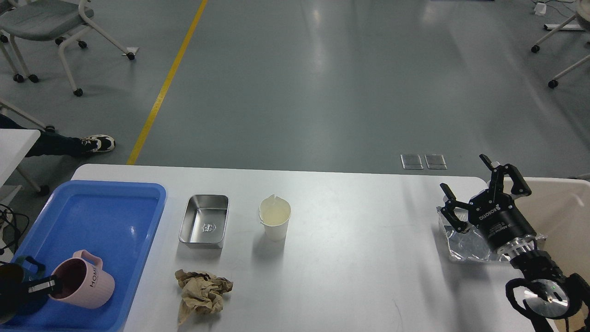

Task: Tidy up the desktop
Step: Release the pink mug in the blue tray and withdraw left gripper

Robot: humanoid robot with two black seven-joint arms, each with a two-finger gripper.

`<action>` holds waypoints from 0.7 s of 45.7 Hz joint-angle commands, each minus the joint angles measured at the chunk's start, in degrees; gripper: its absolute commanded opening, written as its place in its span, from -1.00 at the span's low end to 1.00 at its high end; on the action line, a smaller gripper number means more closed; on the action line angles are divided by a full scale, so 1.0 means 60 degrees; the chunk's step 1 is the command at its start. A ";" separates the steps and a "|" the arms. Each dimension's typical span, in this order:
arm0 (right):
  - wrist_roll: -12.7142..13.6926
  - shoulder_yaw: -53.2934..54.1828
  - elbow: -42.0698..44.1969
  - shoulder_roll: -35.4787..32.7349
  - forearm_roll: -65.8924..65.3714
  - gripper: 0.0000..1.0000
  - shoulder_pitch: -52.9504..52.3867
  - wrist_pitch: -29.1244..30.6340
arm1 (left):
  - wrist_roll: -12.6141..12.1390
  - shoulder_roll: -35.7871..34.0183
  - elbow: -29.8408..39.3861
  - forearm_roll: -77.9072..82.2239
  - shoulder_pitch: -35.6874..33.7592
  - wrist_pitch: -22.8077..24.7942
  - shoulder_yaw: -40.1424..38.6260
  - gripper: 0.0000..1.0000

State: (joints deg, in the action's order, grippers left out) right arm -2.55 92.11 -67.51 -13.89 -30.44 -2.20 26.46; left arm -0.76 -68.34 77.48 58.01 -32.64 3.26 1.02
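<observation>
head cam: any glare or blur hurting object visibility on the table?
Head view: sharp overall, no motion blur. Overhead-light glare streaks the floor and softly sheens the desktop. The foil sheet glints under the right gripper. Shadows are soft. The left gripper, dark at the frame edge, is hard to resolve against the pink mug.

My left gripper sits at the near left corner of the blue tray, its fingers on the rim of a pink mug that stands in the tray. The tray lies at the left end of the desktop. Beside it are a steel dish and a paper cup, with crumpled brown paper nearer the front edge. My right gripper hangs spread wide above a foil sheet at the right edge, beside a beige bin.
</observation>
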 commanded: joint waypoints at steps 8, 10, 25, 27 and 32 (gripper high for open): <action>0.0000 0.0001 0.0002 0.0016 0.0005 1.00 0.0014 0.0000 | 0.0010 0.0300 -0.0242 -0.0001 -0.0008 -0.0089 0.0006 -0.79; 0.0000 0.0001 0.0002 0.0016 0.0005 1.00 0.0014 0.0000 | 0.0010 0.0359 -0.0242 -0.0001 -0.0008 -0.0089 0.0006 -0.63; 0.0000 0.0001 -0.0013 0.0015 0.0005 1.00 0.0000 0.0000 | 0.0127 0.0550 -0.0096 -0.0074 -0.0052 -0.0075 -0.0038 0.51; 0.0000 -0.0014 0.0002 0.0015 0.0005 1.00 0.0000 0.0000 | 0.0171 0.0448 -0.0038 -0.0118 -0.0067 -0.0045 -0.0053 0.63; 0.0000 -0.0014 0.0002 0.0015 0.0004 1.00 -0.0015 0.0000 | 0.0332 0.0068 0.0167 -0.0162 -0.0096 0.0072 -0.0112 0.76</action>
State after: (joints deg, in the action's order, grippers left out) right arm -2.55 92.09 -67.58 -13.85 -30.41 -2.15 26.46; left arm 0.39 -65.76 77.37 57.31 -33.05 2.97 0.65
